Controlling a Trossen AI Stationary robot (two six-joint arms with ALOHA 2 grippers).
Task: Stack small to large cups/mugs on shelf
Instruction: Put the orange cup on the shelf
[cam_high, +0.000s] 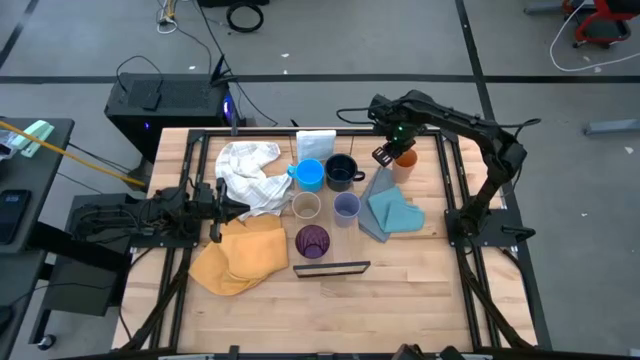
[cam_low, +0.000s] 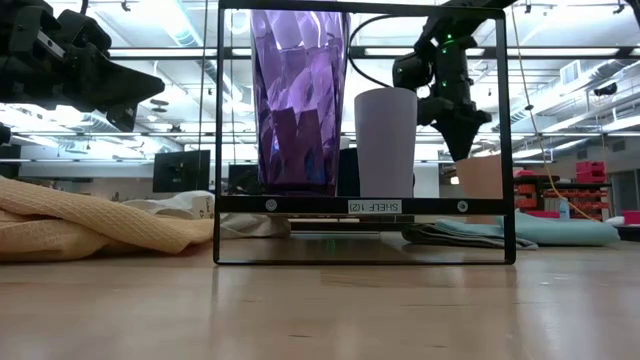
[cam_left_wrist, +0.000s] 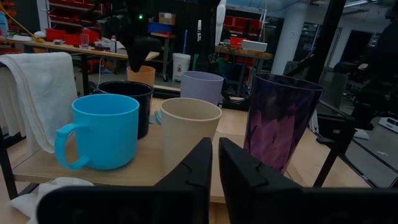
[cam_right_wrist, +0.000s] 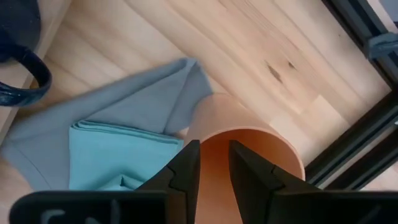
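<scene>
5 cups sit on the shelf and 1 on the table. The light blue mug (cam_high: 309, 174) and the navy mug (cam_high: 341, 171) stand side by side, and the tan cup (cam_high: 305, 206) and the lavender cup (cam_high: 346, 207) stand side by side in front of them. The dark purple tumbler (cam_high: 313, 241) stands nearest the black frame of the shelf (cam_high: 333, 268). The orange cup (cam_high: 404, 160) is off by itself, touching the blue cloth (cam_high: 391, 213). The right claw (cam_right_wrist: 213, 163) is down at the orange cup, with 1 finger inside the cup and 1 finger outside, so the rim is between them and they are a little apart. The left claw (cam_left_wrist: 215, 163) waits in the air near the yellow cloth (cam_high: 241, 256) and the white cloth (cam_high: 250, 172), with its fingers almost together and nothing in them.
</scene>
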